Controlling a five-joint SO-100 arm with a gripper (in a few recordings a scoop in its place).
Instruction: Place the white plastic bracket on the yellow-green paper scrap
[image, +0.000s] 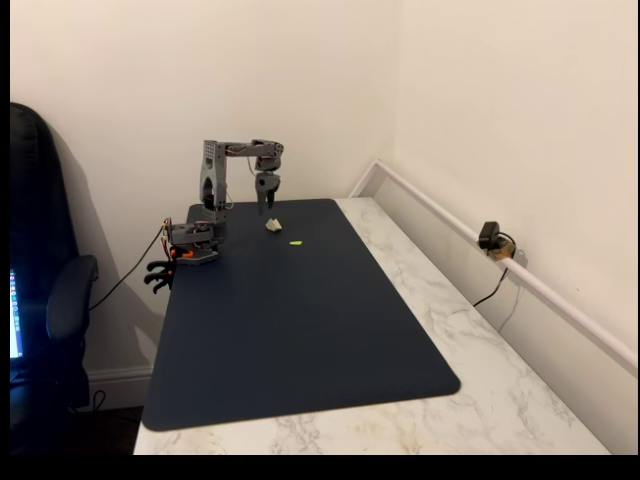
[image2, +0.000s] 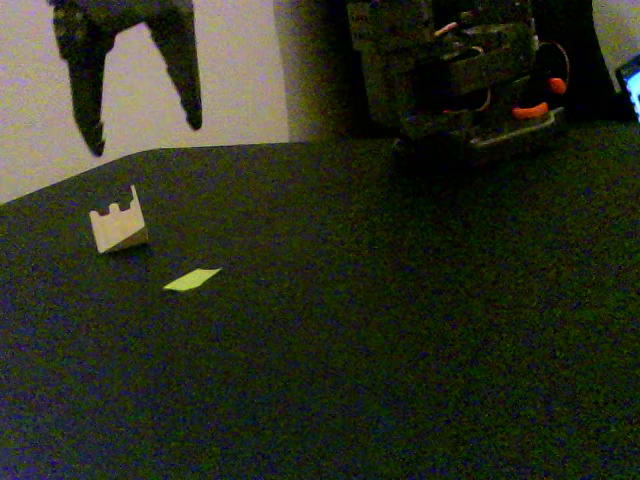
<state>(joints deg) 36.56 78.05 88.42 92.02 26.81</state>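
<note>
In a fixed view, a dark chair (image: 45, 300) stands at the left edge beside the desk (image: 480, 350), whose marble top carries a dark blue mat (image: 290, 320). The grey arm (image: 215, 190) is clamped at the mat's far left corner and reaches right, its end effector (image: 267, 208) hanging above the mat with nothing in it. Just below it lies the white bracket (image: 273, 225), resting on the mat. A little to the right and nearer the camera lies the yellow-green paper scrap (image: 296, 242), close to the bracket but apart from it. Further right, a small black camera (image: 492, 240) sits on the white rail along the wall.

In the other fixed view, the end effector (image2: 142, 135) hangs at upper left with its two fingers spread wide, above the bracket (image2: 117, 225); the scrap (image2: 191, 279) lies flat just to the right.
</note>
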